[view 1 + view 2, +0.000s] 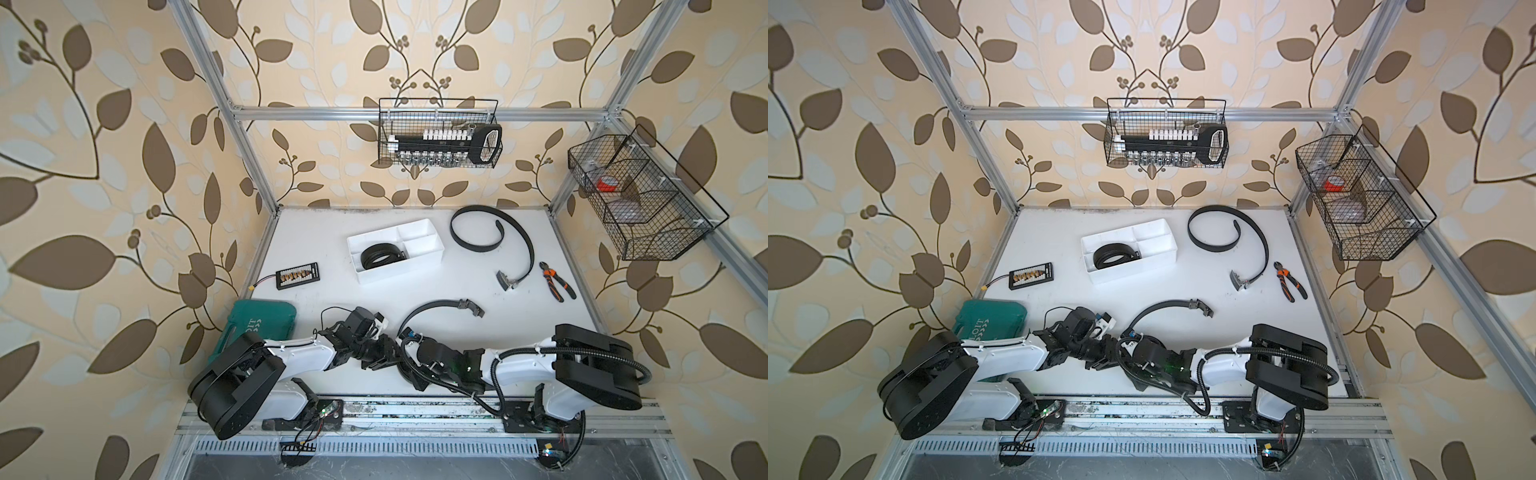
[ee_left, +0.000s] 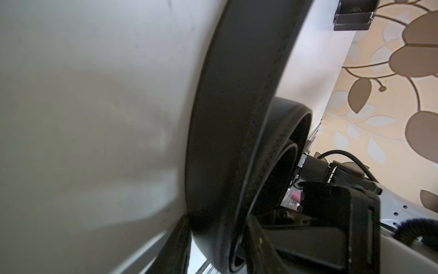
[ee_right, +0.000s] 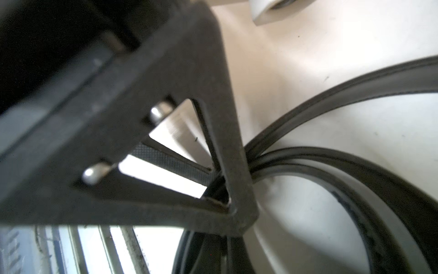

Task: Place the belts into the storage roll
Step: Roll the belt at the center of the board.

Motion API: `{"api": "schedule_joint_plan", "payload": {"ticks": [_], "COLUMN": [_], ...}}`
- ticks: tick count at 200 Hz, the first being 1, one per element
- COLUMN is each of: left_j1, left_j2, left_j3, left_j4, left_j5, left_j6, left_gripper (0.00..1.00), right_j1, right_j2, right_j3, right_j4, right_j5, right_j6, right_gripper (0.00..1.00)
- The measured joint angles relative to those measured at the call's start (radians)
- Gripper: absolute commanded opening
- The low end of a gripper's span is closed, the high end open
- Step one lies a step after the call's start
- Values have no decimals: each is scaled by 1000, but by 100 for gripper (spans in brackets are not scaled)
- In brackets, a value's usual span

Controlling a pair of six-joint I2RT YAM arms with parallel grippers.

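The storage roll is a white divided tray at the table's middle back. One coiled belt lies in its near-left compartment. A second belt sprawls loose at the back right. The third belt arcs from its buckle toward the front, where both grippers meet. In the left wrist view its rolled-up end sits between the fingers of my left gripper. My right gripper is shut, pinching the belt's layers.
Orange-handled pliers lie at the right, near the loose belt's buckle. A black connector board and a green tool case sit at the left. Black wire baskets hang on the back frame and on the right frame.
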Motion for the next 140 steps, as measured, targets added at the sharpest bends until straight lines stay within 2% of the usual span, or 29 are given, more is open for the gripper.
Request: {"api": "schedule_joint_plan", "payload": {"ticks": [29,65,114,140], "left_j1": [-6,-8,-41,-66], "left_j2": [-40,-76,-57,-46], "left_j3": [-40,-55,-55,-54], "left_j4": [52,61,80,100], "left_j5": [-17,-42,-86,-119], "left_j6": [-19,-23,-25,-34], "left_gripper": [48,49,46,38], "right_j1": [0,2,2,2], "right_j2": [0,0,0,-4], "right_j3": [0,0,-4,-14], "right_j4": [1,1,9,22], "right_j5": [2,2,-6,-10], "right_j6": [0,0,3,16], "right_gripper": [2,2,3,4]}}
